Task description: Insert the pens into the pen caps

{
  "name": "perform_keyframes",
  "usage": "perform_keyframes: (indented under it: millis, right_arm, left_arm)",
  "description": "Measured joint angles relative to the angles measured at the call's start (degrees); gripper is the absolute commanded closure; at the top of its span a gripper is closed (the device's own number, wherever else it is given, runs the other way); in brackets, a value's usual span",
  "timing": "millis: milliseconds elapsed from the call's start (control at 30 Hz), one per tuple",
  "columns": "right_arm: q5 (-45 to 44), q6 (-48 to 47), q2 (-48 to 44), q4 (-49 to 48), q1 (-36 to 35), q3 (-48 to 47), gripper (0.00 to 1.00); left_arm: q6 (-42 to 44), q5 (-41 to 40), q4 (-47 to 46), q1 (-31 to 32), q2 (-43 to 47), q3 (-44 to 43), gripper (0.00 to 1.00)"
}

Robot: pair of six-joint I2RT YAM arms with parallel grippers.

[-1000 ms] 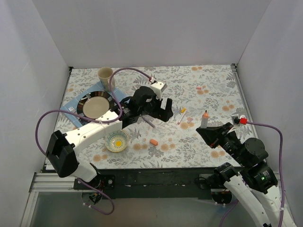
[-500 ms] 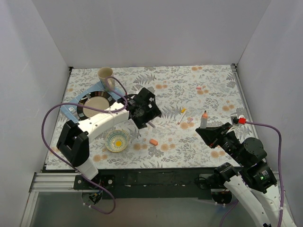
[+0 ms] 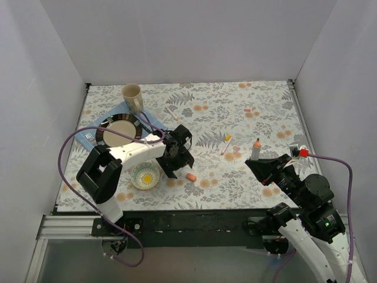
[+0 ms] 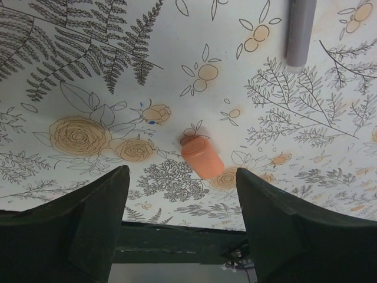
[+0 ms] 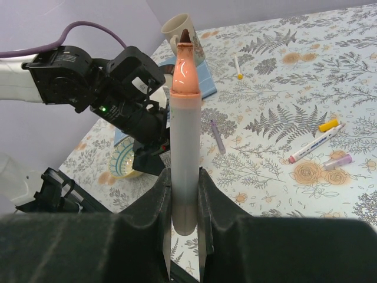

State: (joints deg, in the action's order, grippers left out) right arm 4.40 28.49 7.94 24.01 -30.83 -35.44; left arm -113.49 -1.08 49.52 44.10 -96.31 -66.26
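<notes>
The left gripper (image 4: 181, 177) stands wide just short of the orange cap (image 4: 201, 158), which lies on the table (image 3: 265, 112) at three o'clock from the bowl (image 3: 145, 175); an off-centre squeeze could flick it away. The right gripper (image 5: 184, 197) clamps the orange pen (image 5: 184, 118) upright.

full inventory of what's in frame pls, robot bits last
orange pen: 1, pale barrel, orange tip, upright in right gripper
purple pen: 1, purplish, lying mid-table
pink pen: 1, white, pink tip, right of centre
yellow pen: 1, white, yellow end, far side
orange cap: 1, orange, near edge, just beyond left fingers, untouched
yellow cap: 1, yellow, beside pink pen
purple cap: 1, purple, beside pink pen
pink cap: 1, pink, far right
cup: 1, beige, far left
plate: 1, dark rim, beige centre, left
bowl: 1, white, yellow flower, near left
left gripper: open, just short of orange cap
right gripper: shut on orange pen
</notes>
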Motion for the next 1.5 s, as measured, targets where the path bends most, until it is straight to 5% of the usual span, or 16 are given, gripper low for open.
perform_keyframes:
  millis: [667,800,1067,1300,1500]
  right_arm:
    - [-0.2,-0.7,-0.2,0.9,0.0,0.0,0.99]
    - [-0.2,-0.6,-1.5,2.1,0.0,0.0,0.99]
    - [-0.2,-0.4,-2.8,2.8,0.0,0.0,0.99]
    - [0.0,-0.4,-2.8,3.0,0.0,0.0,0.99]
    - [1.7,0.0,-2.8,2.7,0.0,1.1,0.99]
  left_arm:
    - [-0.5,4.8,-3.4,2.6,-10.5,-4.0,0.39]
    - [-0.4,4.7,-2.2,3.0,-11.2,-4.7,0.54]
    - [-0.3,3.0,-0.2,3.4,-11.3,-5.0,0.66]
    - [-0.6,1.2,-1.4,3.7,-14.1,-9.6,1.0]
    - [-0.6,0.5,-3.4,4.0,-14.3,-9.6,1.0]
